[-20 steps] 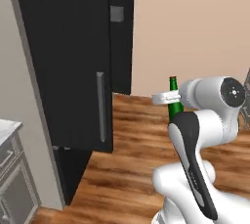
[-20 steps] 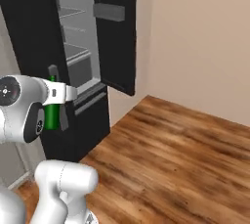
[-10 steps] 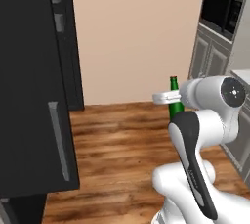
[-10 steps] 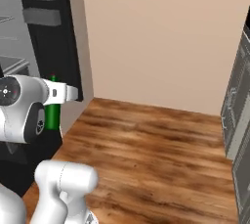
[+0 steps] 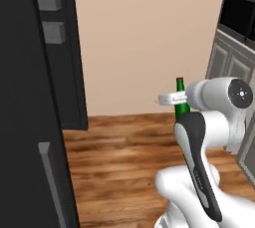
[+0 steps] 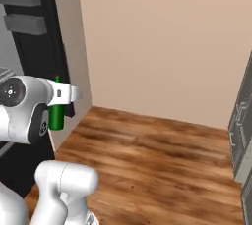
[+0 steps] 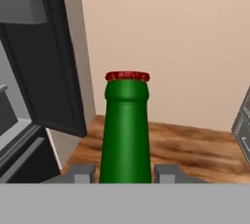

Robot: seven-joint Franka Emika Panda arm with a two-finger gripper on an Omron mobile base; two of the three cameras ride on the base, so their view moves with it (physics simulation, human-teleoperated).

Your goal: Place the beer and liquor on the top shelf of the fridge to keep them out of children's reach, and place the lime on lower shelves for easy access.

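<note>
My gripper point(image 7: 125, 174) is shut on the beer point(image 7: 126, 130), a slim dark green bottle with a red cap point(image 7: 127, 76), held upright. The left base view has the beer point(image 5: 182, 108) in the gripper point(image 5: 175, 100) at mid-height, right of centre. From the right base, the beer point(image 6: 55, 118) hangs in the gripper point(image 6: 63, 103) just in front of the fridge point(image 6: 42, 47). The fridge's black door point(image 5: 25, 97) stands to the left, with the wooden floor between it and the bottle. The liquor, the lime and the top shelf are out of view.
A plain beige wall point(image 5: 144, 38) lies straight ahead over a wooden floor point(image 6: 157, 160). Grey cabinets with a dark built-in oven point(image 5: 239, 15) stand on the right, and a cabinet edge point(image 6: 243, 121) shows there too. Grey bins point(image 5: 52, 15) sit on the fridge door.
The whole picture has slid left, so the base has moved: the fridge has gone to the left edge, and the wall and right-hand cabinets have come in. The beer stays gripped as before.
</note>
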